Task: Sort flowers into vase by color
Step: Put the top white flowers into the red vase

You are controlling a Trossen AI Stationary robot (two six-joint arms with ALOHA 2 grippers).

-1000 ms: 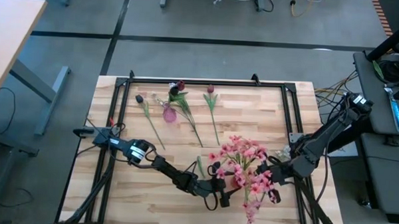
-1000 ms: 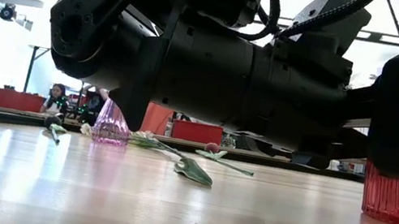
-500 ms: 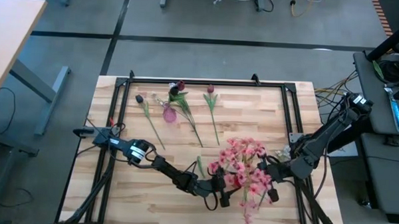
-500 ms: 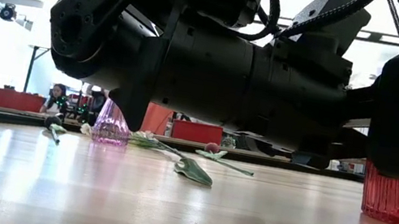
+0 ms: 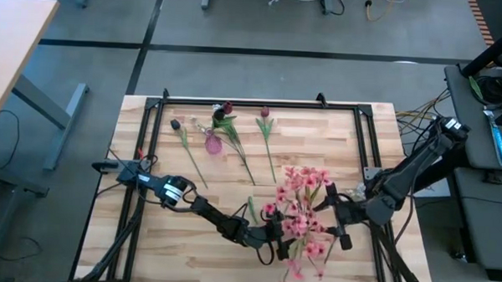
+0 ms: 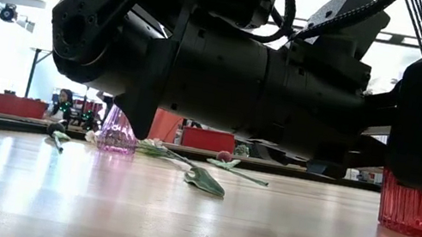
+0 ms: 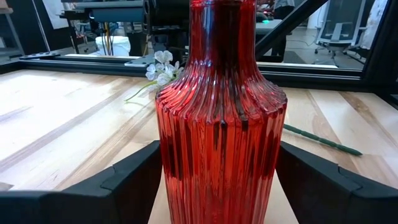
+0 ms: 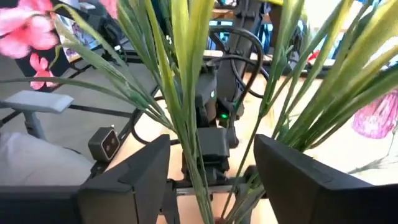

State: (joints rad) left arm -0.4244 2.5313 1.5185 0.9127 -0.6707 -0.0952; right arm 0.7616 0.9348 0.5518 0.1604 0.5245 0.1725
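The flowers split into three lots: a pink spray point(image 5: 303, 214) standing in a red ribbed vase point(image 7: 219, 118) at the near right of the desk point(image 5: 147, 246), a white sprig by the right frame bar, and maroon and near-black buds point(image 5: 227, 107) lying on their stems near the far edge, beside a small pink vase point(image 5: 212, 143) that stands between two of the stems. The step in hand looks like the end of placing the pink spray. The left tool point(image 7: 217, 177) has one finger on either side of the red vase's body, set wide around the glass and seemingly steadying it; whether both pads press the glass I cannot tell. The right tool point(image 8: 211, 165) sits at the green stems point(image 8: 186, 112) with its fingers parted, stems passing between them without being pinched, so the spray appears released. A loose green leaf point(image 6: 205, 180) lies on the desk between the pink spray and the dark buds. Next, I judge, the right tool needs to back away without dragging stems or blooms, then one arm must reach to the far side for a maroon bud. That calls for a low pinch on a thin stem lying flat, and threading it into the narrow neck of the pink vase, which could tip easily.
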